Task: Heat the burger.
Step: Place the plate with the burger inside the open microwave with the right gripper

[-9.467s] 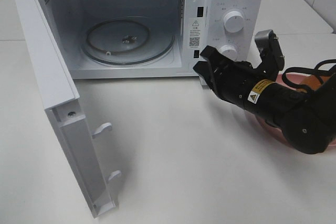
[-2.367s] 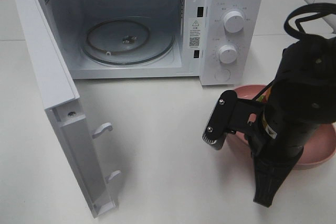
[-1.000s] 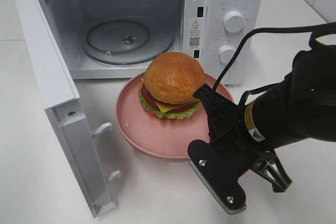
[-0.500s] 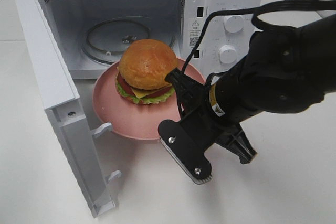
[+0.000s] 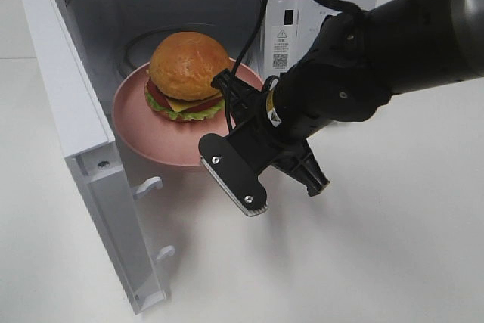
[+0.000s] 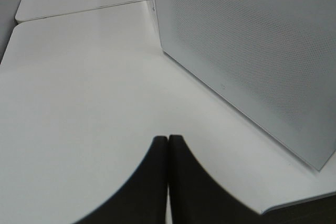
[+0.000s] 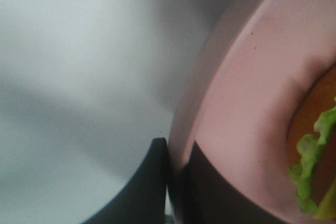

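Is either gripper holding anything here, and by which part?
The right gripper is shut on the rim of the pink plate, which carries the burger. The left gripper is shut, holding nothing.

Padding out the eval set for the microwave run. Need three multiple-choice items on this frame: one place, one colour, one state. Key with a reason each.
1. Relative to the microwave, where is the plate carrying the burger?
A. to its right, well clear of it
B. at its open front, partly inside the cavity
C. on its roof

2. What colour is the plate?
A. white
B. blue
C. pink

3. How do the right jaws stand?
A. shut on the plate's rim
B. wide open, clear of the plate
C. shut on the burger's bun

Key:
1 B: the exterior view shows the plate's far edge reaching into the open cavity.
2 C: it is pink in both the exterior and right wrist views.
3 A: the right wrist view shows the rim pinched in them.
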